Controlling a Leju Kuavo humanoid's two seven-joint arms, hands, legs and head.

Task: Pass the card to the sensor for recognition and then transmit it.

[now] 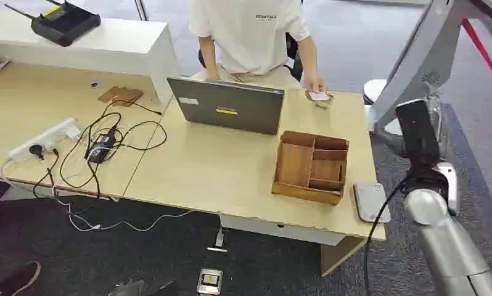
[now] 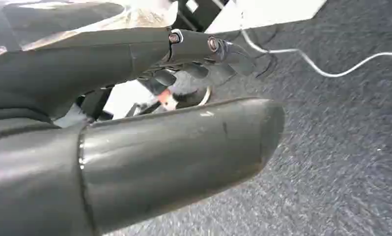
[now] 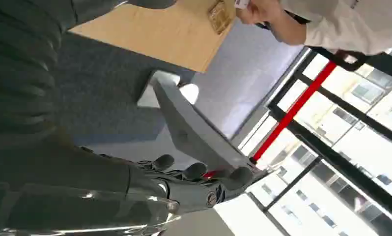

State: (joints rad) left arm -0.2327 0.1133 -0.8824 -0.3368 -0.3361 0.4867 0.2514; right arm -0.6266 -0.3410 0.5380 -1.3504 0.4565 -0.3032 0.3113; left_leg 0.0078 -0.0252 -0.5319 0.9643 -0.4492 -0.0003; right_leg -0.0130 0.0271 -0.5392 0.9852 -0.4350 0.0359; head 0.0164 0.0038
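Observation:
A person across the desk [image 1: 231,166] holds a small white card [image 1: 319,95] just above the desk's far right corner; the right wrist view also catches the card [image 3: 242,4] in that person's fingers. The grey flat sensor [image 1: 370,201] lies at the desk's near right edge, beside a wooden divided tray [image 1: 310,166]. My right arm [image 1: 419,142] is raised to the right of the desk, well short of the card. My right hand [image 3: 184,184] holds nothing, fingers stretched out and apart. My left hand [image 2: 150,123] hangs over the carpet, low by the desk, with nothing in it.
A grey laptop [image 1: 227,105] stands open at the desk's middle, facing the person. A power strip [image 1: 43,140] and tangled black cables [image 1: 102,148] cover the left part. A grey stand [image 1: 416,55] rises right of the desk, close to my right arm. A router [image 1: 65,23] sits on the raised counter.

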